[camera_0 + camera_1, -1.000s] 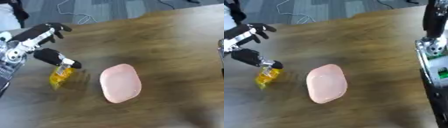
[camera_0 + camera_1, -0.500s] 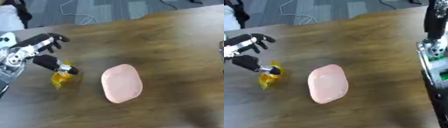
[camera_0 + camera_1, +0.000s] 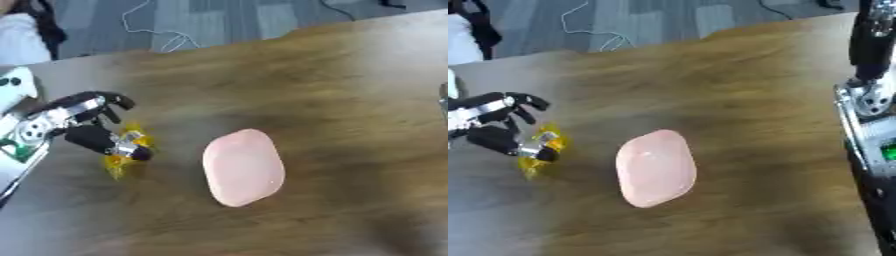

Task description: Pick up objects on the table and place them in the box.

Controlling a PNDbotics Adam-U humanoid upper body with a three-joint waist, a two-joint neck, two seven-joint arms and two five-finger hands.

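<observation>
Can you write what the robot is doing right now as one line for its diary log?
left hand: open, reaching over small yellow object | pink rounded-square dish: lying on brown wooden table | box: not in view

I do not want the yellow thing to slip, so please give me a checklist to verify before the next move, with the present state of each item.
1. Left robot hand has contact with the small yellow object: not yet, thumb and open fingers above it.
2. Yellow object lifted off the wooden table: not yet.
3. Pink rounded-square dish apart from the left robot hand: ok.
4. Box in view as target: not ok, none is seen.
5. Right arm away from both objects: ok; its robot hand is raised at the right edge of view.
</observation>
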